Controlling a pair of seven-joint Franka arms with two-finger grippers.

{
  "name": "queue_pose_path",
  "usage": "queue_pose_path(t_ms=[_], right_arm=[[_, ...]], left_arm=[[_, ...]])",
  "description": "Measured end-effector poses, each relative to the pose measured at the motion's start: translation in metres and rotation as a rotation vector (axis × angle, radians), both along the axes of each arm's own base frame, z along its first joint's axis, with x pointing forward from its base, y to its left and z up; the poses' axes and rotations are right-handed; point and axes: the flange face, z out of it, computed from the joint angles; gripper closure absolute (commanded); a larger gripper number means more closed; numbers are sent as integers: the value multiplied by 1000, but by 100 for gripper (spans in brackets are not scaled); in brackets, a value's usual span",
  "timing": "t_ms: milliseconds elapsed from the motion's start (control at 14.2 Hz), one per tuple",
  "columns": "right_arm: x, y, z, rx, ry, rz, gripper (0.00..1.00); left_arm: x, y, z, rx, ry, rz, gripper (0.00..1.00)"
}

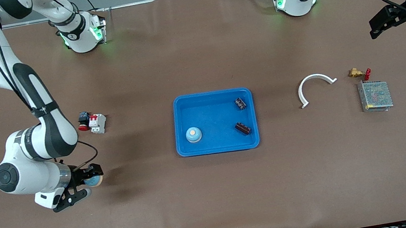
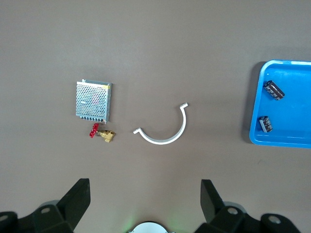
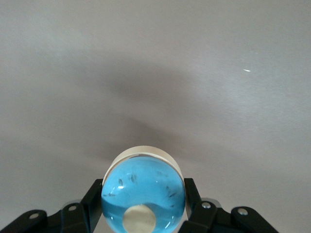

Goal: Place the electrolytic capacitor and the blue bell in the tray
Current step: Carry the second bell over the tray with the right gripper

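Brown matting covers the table (image 1: 215,193), with the blue tray (image 1: 185,104) at its centre. Inside the tray lie two electrolytic capacitors, one (image 1: 241,103) farther from the front camera than the other (image 1: 243,128), and a blue bell (image 1: 193,134) toward the right arm's end. The right gripper (image 1: 84,185) is over the matting toward the right arm's end of the table, its fingers (image 3: 193,196) clamped on a second blue bell (image 3: 143,195). The left gripper (image 1: 386,21) waits over the left arm's end of the table with its fingers (image 2: 75,201) spread apart. Near it lie a white curved clip (image 1: 314,86), a brass valve (image 1: 357,73) and a perforated metal box (image 1: 375,96). A red-and-white switch cluster (image 1: 92,122) sits near the right arm.
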Motion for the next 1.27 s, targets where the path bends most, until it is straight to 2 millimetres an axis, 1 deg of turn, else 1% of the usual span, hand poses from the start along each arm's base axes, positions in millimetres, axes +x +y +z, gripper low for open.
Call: queue_pose_path(t_ms=[211,352,493,634,986,1127,1268], right_arm=[[-7,56,17,-7,-1,-99,40],[-16,95,33,-12,4,-156,40],[-27,126,47,-21,21,-199,40],[-38,154,56,-28,34,-247,40],[-74,242,60,-38,47,-360,40],[-87,269,62,-35,44,-398,40],[-97,289,63,-29,39,-432,40]], left_arm=[[0,0,0,-1,0,0,0],[0,0,0,-1,0,0,0],[0,0,0,-1,-1,0,0],[0,0,0,-1,-1,0,0],[0,0,0,-1,-2,1,0],[0,0,0,-1,-2,1,0],[0,1,0,-1,-2,1,0]])
